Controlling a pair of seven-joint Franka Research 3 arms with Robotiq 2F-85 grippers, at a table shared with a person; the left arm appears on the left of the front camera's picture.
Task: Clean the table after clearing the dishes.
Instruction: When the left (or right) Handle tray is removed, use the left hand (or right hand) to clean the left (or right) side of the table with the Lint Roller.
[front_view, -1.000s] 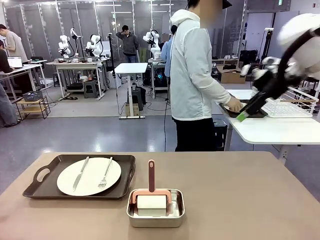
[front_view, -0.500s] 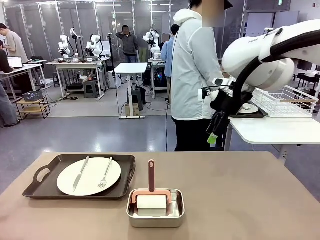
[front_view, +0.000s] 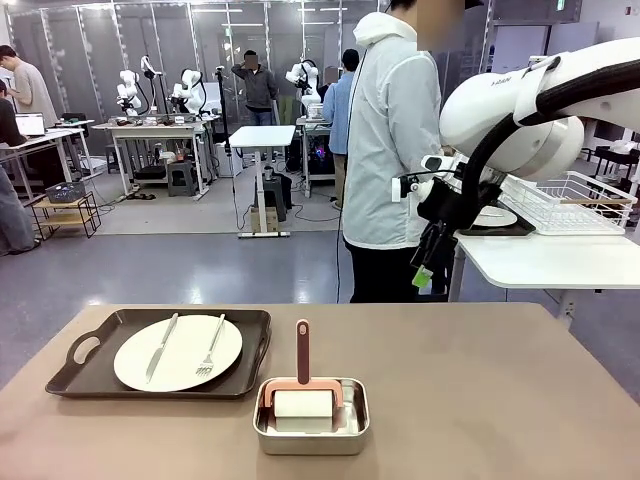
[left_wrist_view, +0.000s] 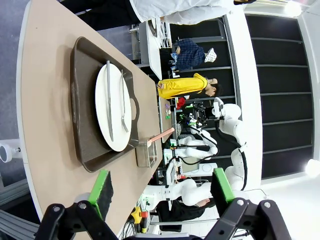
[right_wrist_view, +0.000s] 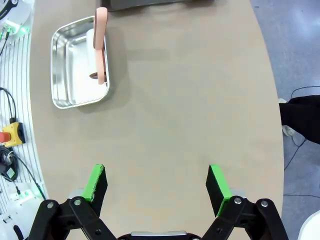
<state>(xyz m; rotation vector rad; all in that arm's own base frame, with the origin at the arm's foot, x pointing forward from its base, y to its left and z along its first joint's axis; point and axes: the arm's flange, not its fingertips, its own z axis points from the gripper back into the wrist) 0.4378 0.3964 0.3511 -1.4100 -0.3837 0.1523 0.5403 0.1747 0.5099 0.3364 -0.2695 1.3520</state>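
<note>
Right gripper (right_wrist_view: 156, 182) hangs wide open and empty over the bare taupe table (right_wrist_view: 190, 90). Ahead of it and off to one side sits a steel pan (right_wrist_view: 70, 65) holding a pink-handled roller (right_wrist_view: 101, 42). Left gripper (left_wrist_view: 162, 186) is likewise spread, holding nothing. Beyond its fingertips lies a dark tray (left_wrist_view: 85, 145) carrying a white plate (left_wrist_view: 116, 107), knife (left_wrist_view: 108, 100) and fork (left_wrist_view: 123, 100). In the front view, behind the right gripper, a person (front_view: 390, 150) stands beside a white table (front_view: 550, 262), which bears a second tray (front_view: 500, 231) and second plate (front_view: 498, 216).
</note>
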